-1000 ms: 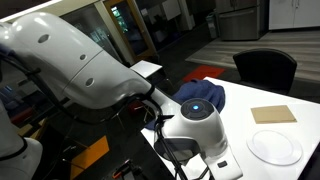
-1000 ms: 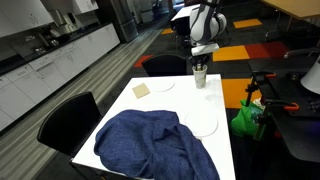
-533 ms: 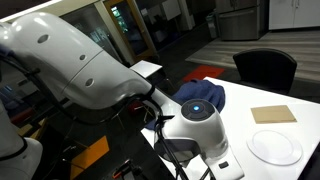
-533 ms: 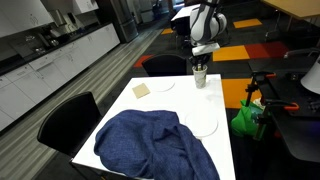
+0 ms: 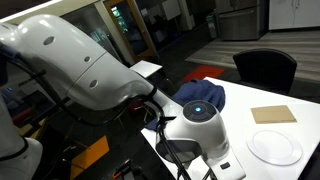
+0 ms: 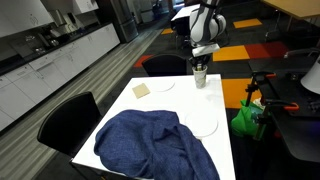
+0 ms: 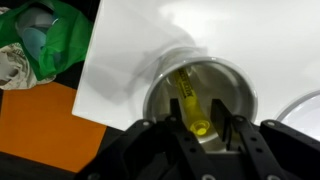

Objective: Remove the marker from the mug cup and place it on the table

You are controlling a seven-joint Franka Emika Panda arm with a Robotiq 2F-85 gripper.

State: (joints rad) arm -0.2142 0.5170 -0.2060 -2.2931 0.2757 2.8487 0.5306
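Observation:
The white mug cup [image 7: 200, 85] stands on the white table [image 7: 130, 60] near its edge, and it also shows in an exterior view [image 6: 201, 77]. The yellow marker [image 7: 187, 98] leans inside the cup with its upper end toward me. My gripper [image 7: 200, 112] is open, with its fingertips [image 7: 222, 115] dipped into the cup mouth on either side of the marker's upper end. The left finger is close against the marker and a gap remains on the right. In an exterior view the gripper [image 6: 200, 62] hangs straight above the cup.
A blue cloth [image 6: 150, 145] covers the near half of the table. White plates [image 6: 207, 124] [image 6: 163, 84] and a tan square [image 6: 141, 89] lie around the cup. Black chairs [image 6: 68, 120] stand along two sides. A green bag [image 7: 50, 40] lies on the floor past the table edge.
The wrist has sunk very slightly toward the cup. Nothing else has visibly changed.

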